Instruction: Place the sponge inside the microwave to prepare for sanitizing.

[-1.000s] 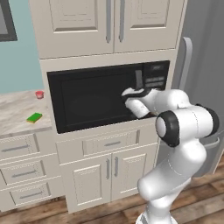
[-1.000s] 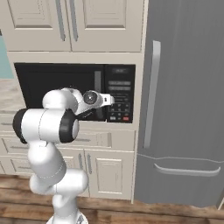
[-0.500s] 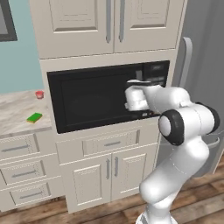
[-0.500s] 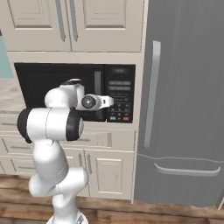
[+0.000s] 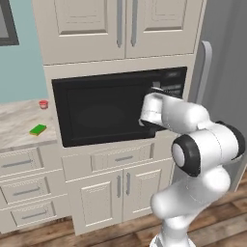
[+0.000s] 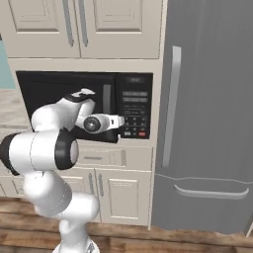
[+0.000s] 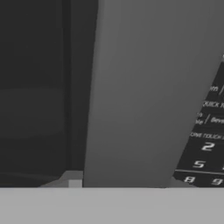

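On your far left in the left base view, the cup (image 5: 44, 104) stands at the back of the pale surface (image 5: 14, 128), against the blue wall; the sponge (image 5: 38, 129) lies flat just in front of it, green side up, near the surface's front edge and well apart from the arm; below the surface you see three drawers (image 5: 19, 186). Next comes the microwave (image 5: 101, 111), set into the cream cabinets, its dark door slightly ajar; the upper doors (image 5: 126, 21) sit above it and a drawer with two lower doors beneath. The arm reaches up to the door's right side, where the handle (image 7: 140, 92) runs; in the hand view that grey bar fills the middle, tilted, very close, with the dark glass to its left and the button panel (image 7: 210, 144) to its right. The pincer (image 6: 120, 121) points at the seam between door and panel in the right base view; you cannot tell how far its fingers stand apart, nor whether they touch the handle. On your far right the fridge (image 6: 207, 113) stands shut beside the cabinets; the floor (image 6: 148, 237) is wood planks.
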You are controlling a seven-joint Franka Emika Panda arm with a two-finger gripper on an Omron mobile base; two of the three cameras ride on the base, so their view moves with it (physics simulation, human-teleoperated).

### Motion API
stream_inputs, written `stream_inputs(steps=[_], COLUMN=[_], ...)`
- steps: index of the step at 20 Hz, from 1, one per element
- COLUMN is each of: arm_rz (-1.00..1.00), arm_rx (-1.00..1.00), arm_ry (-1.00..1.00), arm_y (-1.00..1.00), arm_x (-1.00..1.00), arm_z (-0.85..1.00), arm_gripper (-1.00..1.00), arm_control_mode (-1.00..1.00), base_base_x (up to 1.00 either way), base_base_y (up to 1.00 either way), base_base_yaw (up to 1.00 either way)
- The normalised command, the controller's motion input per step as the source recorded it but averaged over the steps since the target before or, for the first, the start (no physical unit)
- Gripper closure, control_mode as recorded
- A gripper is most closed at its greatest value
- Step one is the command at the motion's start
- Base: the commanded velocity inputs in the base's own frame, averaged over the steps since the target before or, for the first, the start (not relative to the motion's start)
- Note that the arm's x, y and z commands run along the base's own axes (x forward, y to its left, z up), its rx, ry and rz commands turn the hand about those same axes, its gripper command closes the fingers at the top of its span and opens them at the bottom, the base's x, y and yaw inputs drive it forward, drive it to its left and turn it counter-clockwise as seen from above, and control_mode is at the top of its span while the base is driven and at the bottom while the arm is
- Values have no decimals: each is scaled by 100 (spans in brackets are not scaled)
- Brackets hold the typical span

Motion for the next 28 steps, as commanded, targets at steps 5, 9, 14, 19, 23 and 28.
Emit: stream_inputs(steps=[5, 9, 14, 19, 23, 28], arm_rz=[-19, -16, -13, -7, 0, 0], arm_rx=[0, 0, 1, 4, 15, 15], arm_ry=[1, 4, 1, 6, 19, 30], arm_y=[38, 11, 12, 19, 18, 29], arm_x=[-15, -41, -52, -45, -20, 0], arm_z=[3, 12, 0, 0, 12, 35], arm_gripper=[100, 100, 100, 100, 100, 100], arm_control_mode=[-100, -100, -100, -100, -100, -100], base_base_x=[0, 0, 0, 0, 0, 0], base_base_y=[0, 0, 0, 0, 0, 0], base_base_yaw=[0, 0, 0, 0, 0, 0])
